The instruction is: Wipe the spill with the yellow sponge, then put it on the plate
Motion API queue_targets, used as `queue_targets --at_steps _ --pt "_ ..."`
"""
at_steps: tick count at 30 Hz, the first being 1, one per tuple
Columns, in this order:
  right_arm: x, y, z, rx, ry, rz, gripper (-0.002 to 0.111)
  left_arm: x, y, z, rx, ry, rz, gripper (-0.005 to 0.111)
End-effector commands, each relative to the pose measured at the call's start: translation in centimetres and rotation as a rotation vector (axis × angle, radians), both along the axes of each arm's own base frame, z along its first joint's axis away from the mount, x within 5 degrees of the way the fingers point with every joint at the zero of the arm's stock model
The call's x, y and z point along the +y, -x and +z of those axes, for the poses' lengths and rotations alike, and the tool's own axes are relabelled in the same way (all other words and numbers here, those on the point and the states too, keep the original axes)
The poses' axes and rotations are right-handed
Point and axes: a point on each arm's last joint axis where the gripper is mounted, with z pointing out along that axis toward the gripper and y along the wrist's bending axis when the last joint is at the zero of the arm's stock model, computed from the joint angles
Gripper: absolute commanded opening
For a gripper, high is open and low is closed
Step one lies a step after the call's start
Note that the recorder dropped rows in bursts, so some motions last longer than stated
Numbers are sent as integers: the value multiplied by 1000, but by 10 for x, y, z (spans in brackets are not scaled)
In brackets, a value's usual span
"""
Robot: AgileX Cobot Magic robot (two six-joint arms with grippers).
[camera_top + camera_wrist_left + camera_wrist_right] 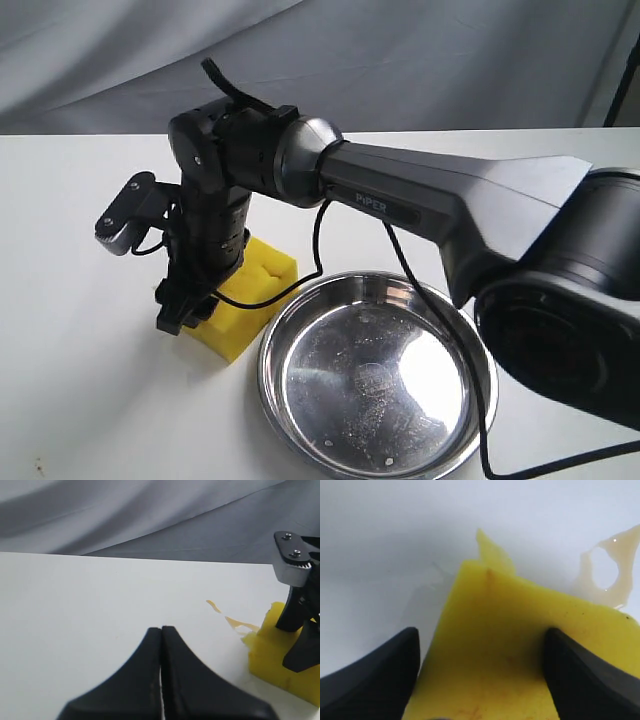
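- Fingers (380, 675) of the right gripper (480, 635) stand wide apart and are over the left part of the thick bright yellow foam sponge (262, 265). One finger is off the sponge's left edge, the other is over its top. Whether they press into the foam cannot be told.
- Fingers (135, 680) of the left gripper (161, 645) are closed together, tip against tip, with nothing between them. They hang over bare white table (80, 380), well apart from the sponge.
- Round shiny stainless-steel plate (380, 390): sits on the table close to the front edge in the exterior view, right of the middle. Its flat bottom is scratched and reflective, and nothing lies in it.
- Yellow sponge: rests on the table just beside the plate's left rim, further from the front edge than the plate. Contact with the rim cannot be confirmed. A small notch shows in its top face, and faint orange staining is visible in the right wrist view.
- Right arm: reaches across from the right side, over the plate, with its wrist pointing down onto the sponge.
- Thin pale amber spill (624, 550): lies on the table just beyond the sponge, on the side away from the plate. Pointed streaks run out from the sponge's edge. In the exterior view the arm hides it.
- Grey cloth backdrop (400, 60): hangs behind the table's far edge.
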Motion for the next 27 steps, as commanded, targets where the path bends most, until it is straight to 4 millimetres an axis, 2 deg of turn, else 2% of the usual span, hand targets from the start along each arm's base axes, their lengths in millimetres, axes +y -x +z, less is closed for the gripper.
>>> queue_targets --at_steps 1,3,10,11,13,17,24,27 --pt "-3 -4 -2 12 10 -33 64 -1 0 -1 -6 17 -4 0" --pt "-3 -2 5 19 -15 -40 64 -1 0 -1 -6 17 -4 0" --pt "-7 -1 53 -73 -97 -54 65 -1 0 -1 -6 17 -4 0" --pt "-9 -2 59 -100 -94 -62 68 -1 0 -1 -6 17 -4 0" --pt "-15 -8 59 -159 -44 -119 74 -1 0 -1 -6 17 -4 0" --pt "-19 -18 44 -199 12 -229 75 -1 0 -1 -6 17 -4 0" --pt "-16 -21 -6 -127 102 -265 75 -1 0 -1 -6 17 -4 0" --pt "-16 -21 -10 -122 108 -265 71 -1 0 -1 -6 17 -4 0"
